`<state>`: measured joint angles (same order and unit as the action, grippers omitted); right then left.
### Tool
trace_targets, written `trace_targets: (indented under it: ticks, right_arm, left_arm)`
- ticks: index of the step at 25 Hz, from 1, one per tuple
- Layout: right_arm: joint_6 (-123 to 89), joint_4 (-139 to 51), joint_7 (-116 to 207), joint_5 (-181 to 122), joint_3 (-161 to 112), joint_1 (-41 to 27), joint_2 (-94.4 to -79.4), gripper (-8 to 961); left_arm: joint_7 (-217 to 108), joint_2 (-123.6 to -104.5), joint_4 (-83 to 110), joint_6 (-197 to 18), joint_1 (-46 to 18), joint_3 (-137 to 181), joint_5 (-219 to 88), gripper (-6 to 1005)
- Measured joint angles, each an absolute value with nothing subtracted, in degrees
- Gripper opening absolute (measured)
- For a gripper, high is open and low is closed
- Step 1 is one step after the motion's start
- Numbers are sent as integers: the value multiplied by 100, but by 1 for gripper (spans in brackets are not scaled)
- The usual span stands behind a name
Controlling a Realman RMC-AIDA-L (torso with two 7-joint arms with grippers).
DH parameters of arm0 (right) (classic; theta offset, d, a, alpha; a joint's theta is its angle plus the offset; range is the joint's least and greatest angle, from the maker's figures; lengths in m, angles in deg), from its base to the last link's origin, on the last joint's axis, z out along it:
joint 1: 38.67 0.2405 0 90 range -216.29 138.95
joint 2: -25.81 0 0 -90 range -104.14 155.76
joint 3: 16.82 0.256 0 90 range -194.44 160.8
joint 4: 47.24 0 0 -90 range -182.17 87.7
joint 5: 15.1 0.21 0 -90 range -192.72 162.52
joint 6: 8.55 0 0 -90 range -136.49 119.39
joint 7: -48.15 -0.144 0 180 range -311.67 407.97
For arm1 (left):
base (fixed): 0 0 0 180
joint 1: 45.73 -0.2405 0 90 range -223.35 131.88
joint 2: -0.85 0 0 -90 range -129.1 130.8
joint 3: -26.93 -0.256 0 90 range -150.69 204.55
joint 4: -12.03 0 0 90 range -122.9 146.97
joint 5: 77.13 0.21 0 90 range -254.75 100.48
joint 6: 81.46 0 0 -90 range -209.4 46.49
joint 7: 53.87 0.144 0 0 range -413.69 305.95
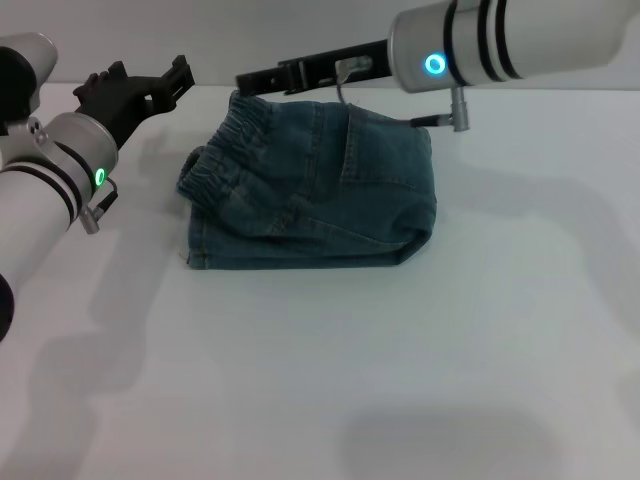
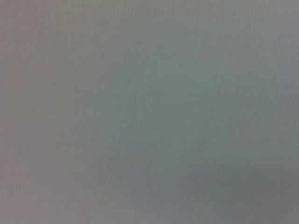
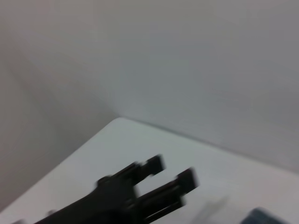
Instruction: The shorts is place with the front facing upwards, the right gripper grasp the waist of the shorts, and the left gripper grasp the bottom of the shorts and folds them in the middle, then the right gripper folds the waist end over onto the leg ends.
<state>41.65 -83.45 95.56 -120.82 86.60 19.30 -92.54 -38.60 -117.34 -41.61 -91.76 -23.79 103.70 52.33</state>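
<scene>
Shorts (image 1: 315,185) of blue-green denim are seen folded into a compact bundle on the white table (image 1: 400,380), a little left of the middle in the head view. The gathered elastic waistband (image 1: 225,150) is laid on top toward the far left of the bundle, puckered and slightly raised, while a rounded fold runs along the right side. A straight stitched edge is shown along the near side, lying flat on the table. The leg ends themselves cannot be picked out.

On the right, the thick white-and-silver arm with a blue glowing ring is stretched across the far edge of the bundle. The right gripper (image 1: 250,78) is held above the far left corner of the shorts, near the waistband; nothing is held in it, and in the right wrist view (image 3: 173,172) its two black fingers are seen parted with a gap between them.

On the left, the left gripper (image 1: 178,75) is raised clear of the table, just to the left of the shorts, its prongs spread and empty. Only a blank grey blur is given by the left wrist view.
</scene>
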Motion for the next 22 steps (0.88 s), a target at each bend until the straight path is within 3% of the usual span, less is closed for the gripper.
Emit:
trace_targets:
  ticks: [3, 8, 11, 16, 22]
  right_arm:
    - [3900, -8559, 9666, -12345, 8664, 1743, -9210, 517]
    - [3043, -9510, 9467, -13560, 8699, 974, -9252, 591]
    - [1862, -10535, 9388, -13939, 8418, -45, -9353, 590]
    - [-741, -11295, 9387, -14164, 7469, -1298, -9357, 588]
    - [-3051, -10592, 9580, -14733, 6873, -1681, -9393, 586]
  left_arm:
    - [-3860, -11735, -4151, -9165, -2378, 10354, 5235, 827]
    - [-3859, -11730, -4240, -9156, -2375, 10283, 5241, 827]
    - [-3825, -11718, -4375, -9153, -2375, 10190, 5242, 827]
    - [-3810, -11713, -4495, -9200, -2365, 9987, 5393, 827]
    - [-3838, -11738, -4411, -9541, -2233, 9543, 5532, 827]
